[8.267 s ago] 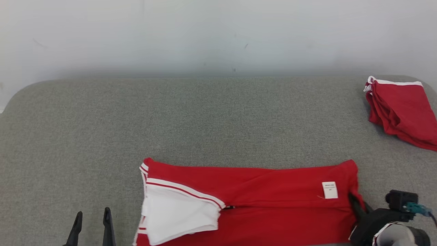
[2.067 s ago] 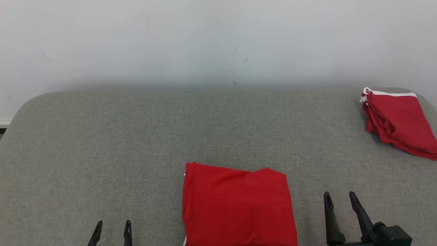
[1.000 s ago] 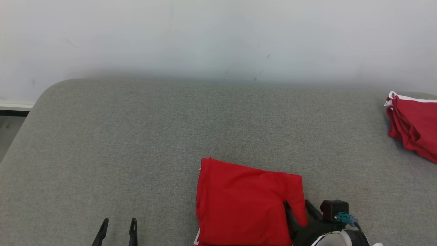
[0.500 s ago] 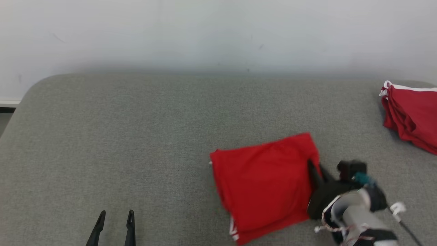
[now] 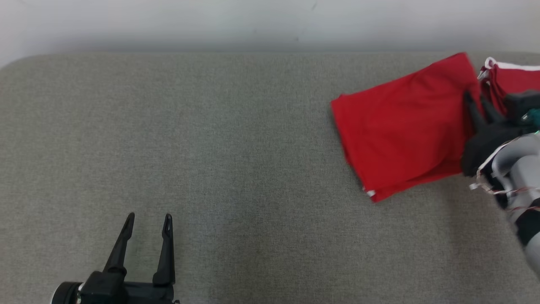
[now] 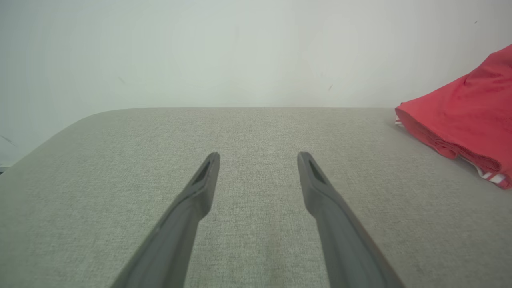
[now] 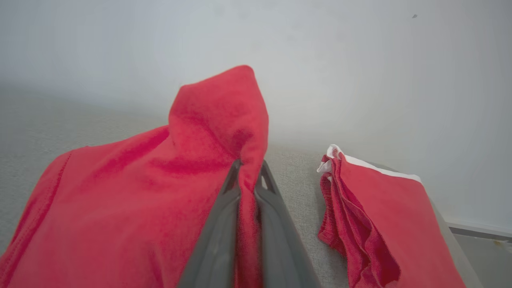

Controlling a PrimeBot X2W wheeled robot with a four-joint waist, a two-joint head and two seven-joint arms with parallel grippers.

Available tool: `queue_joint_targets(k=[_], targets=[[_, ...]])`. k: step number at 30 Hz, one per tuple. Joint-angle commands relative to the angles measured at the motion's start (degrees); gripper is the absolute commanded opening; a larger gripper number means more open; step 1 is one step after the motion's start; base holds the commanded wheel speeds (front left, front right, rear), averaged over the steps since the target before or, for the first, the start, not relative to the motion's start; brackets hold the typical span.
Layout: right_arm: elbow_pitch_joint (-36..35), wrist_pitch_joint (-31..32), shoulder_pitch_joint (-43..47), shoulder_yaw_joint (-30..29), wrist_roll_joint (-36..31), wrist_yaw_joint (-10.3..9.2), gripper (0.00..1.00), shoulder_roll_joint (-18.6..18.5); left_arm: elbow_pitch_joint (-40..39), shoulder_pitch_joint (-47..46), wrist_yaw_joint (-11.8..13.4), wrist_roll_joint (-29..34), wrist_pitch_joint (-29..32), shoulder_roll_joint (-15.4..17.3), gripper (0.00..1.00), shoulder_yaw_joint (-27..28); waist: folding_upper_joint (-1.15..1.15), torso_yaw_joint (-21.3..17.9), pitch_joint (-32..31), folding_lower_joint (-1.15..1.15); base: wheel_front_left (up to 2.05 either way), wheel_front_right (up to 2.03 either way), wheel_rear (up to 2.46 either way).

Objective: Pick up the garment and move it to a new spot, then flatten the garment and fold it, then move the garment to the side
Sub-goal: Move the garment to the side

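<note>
Folded red garment (image 5: 400,126), edge pinched

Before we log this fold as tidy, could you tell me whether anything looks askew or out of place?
The folded garment lies skewed on the grey surface, one corner pinched up into a peak by the right pincer; white trim peeks out at its near corner.

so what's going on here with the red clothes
The robot's right gripper is shut on one edge of a folded red garment, lifting that edge while the rest looks to lie on the grey padded surface. The garment sits close beside a pile of red garments with white trim at the far right. The left gripper is open over bare surface, holding nothing.
</note>
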Motion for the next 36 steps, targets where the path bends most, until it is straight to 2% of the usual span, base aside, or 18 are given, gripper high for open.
queue_joint_targets(k=[1, 18, 26, 36], targets=[[-0.8, 0.9, -1.9, 0.7, 0.8, 0.0, 0.0, -2.2, -0.6, -1.1, -0.2, 0.5, -0.2, 0.0, 1.0, -0.2, -0.01, -0.7, 2.8, -0.01, 0.0, 0.0, 0.0], [-9.0, 14.4, -12.7, 7.2, 7.5, 0.0, 0.0, -16.3, -3.5, -3.9, -0.4, 1.8, -0.2, 0.3, 1.0, -1.9, -0.01, -3.2, 7.4, -0.01, 0.0, 0.0, 0.0], [-8.1, 19.4, -16.0, 9.5, 10.5, 0.0, 0.0, -21.7, -6.4, -5.6, -0.3, 1.7, -0.2, 1.6, 1.0, -2.7, -0.01, -3.4, 11.1, -0.01, 0.0, 0.0, 0.0], [-6.0, 21.0, -19.9, 12.3, 8.7, 0.0, 0.0, -27.6, -9.2, -6.3, -0.3, 1.9, -0.2, 2.7, 1.0, -2.5, -0.01, -3.8, 14.3, -0.01, 0.0, 0.0, 0.0]])
